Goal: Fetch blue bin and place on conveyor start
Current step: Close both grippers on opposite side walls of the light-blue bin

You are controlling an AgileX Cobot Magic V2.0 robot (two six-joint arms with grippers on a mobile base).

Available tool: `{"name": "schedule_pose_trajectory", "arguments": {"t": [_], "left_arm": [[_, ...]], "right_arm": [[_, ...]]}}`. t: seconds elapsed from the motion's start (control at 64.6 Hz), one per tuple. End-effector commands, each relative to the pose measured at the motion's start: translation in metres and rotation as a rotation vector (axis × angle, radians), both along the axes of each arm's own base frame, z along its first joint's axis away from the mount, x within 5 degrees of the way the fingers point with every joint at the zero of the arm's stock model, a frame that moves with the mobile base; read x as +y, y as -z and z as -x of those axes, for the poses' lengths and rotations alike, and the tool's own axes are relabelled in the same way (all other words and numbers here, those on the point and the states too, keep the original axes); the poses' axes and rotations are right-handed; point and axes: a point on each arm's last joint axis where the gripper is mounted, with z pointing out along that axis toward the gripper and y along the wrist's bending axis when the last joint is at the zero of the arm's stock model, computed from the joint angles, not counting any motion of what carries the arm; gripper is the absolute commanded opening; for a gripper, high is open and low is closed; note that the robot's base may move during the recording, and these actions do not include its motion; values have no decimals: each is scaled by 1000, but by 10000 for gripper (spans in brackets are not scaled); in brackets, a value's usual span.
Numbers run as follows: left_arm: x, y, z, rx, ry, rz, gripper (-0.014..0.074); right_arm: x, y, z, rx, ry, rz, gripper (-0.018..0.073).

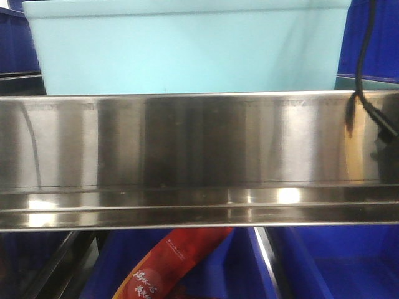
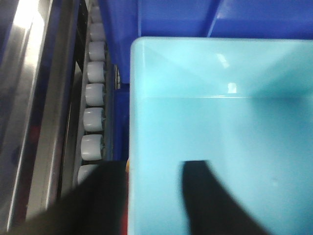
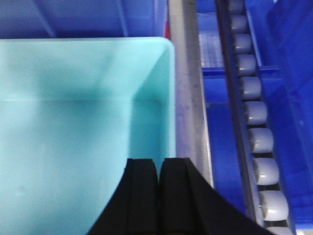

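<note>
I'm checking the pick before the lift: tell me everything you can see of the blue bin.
The bin is a pale turquoise tub with smooth, plastic-looking walls, rounded corners and a thin rim, empty where visible. It stands upright behind the front lip of the steel rack, base hidden, with dark blue crates beyond. The left gripper straddles its left wall, open. The right gripper, fingers together, overlaps its right rim; contact is unclear.

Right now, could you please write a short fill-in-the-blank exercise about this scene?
One finger of the left claw is inside the blue bin, the other ___ it.
The fingers of the right claw are pressed ___.
Beside the bin runs a row of pale ___.
Missing: outside; together; rollers.
</note>
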Motion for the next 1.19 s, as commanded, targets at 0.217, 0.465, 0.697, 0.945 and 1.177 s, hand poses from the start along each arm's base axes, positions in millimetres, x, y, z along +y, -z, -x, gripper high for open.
{"name": "schedule_pose_trajectory", "arguments": {"t": [0.217, 0.465, 0.697, 0.945, 1.177], "left_arm": [[11, 20, -21, 41, -53, -14, 328], [14, 44, -36, 112, -65, 6, 328], [10, 59, -44, 156, -58, 1, 328], [7, 69, -45, 210, -39, 15, 328], [7, 69, -45, 210, -39, 15, 328]], "right_arm": [[-8, 16, -18, 19, 16, 30, 255], [-7, 39, -32, 81, 25, 27, 255], [-4, 59, -40, 144, 27, 34, 255], [-2, 65, -40, 186, 28, 23, 255], [-3, 66, -38, 205, 29, 31, 255]]}}
